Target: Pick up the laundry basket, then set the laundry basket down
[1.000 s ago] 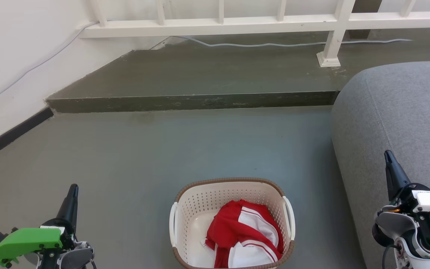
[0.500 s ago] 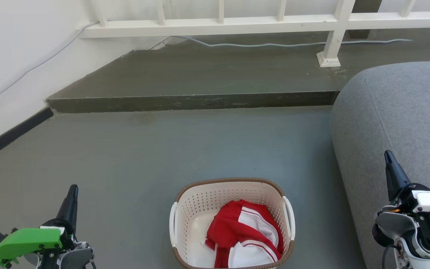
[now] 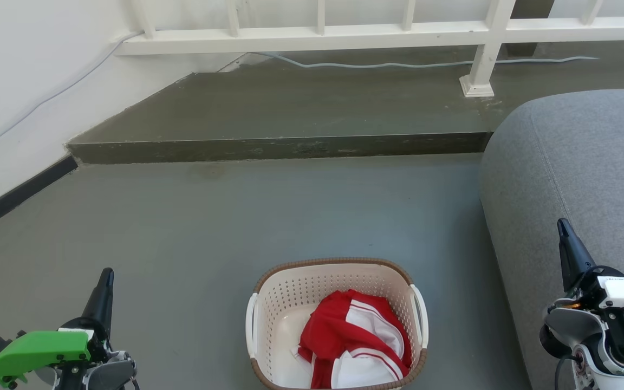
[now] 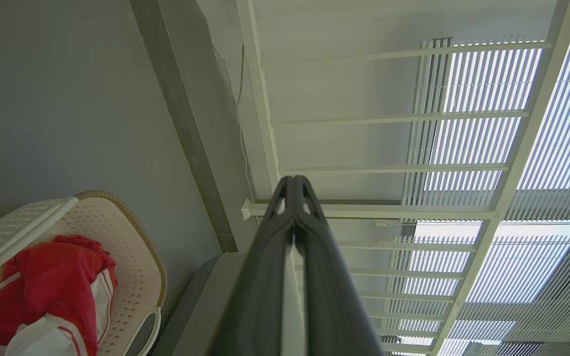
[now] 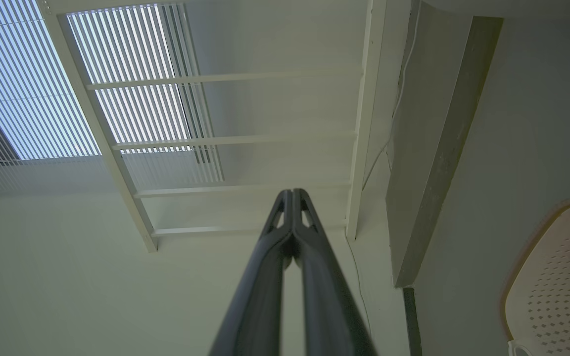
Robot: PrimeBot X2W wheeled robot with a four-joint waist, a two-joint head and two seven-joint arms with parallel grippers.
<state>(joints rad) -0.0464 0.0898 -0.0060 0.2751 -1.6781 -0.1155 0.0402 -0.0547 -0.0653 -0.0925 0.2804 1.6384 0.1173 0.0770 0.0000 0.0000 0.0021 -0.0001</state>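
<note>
**A:** Fingers [image 4: 265, 287] first: how do yours stand?

**B:** Pressed flat together, holding nothing, on your left gripper [image 3: 105, 276] at eight o'clock in the head view. At six o'clock the laundry basket [image 3: 290, 292] rests upright on the floor [image 3: 236, 216], a red-and-white garment [image 3: 352, 341] inside, clear of both arms. At four o'clock your right gripper [image 3: 563, 225] is pinched closed too, the grey sofa [image 3: 588, 162] behind it.

**A:** So is it waiting for a lift, or already put back?

**B:** Either fits; you can't tell from this. The basket's near edge is cut off, so its footing there is probably flat, no more. For any carry, I'd judge the two white handles [image 3: 419, 317] want both sides gripped evenly, keeping it level.
</note>
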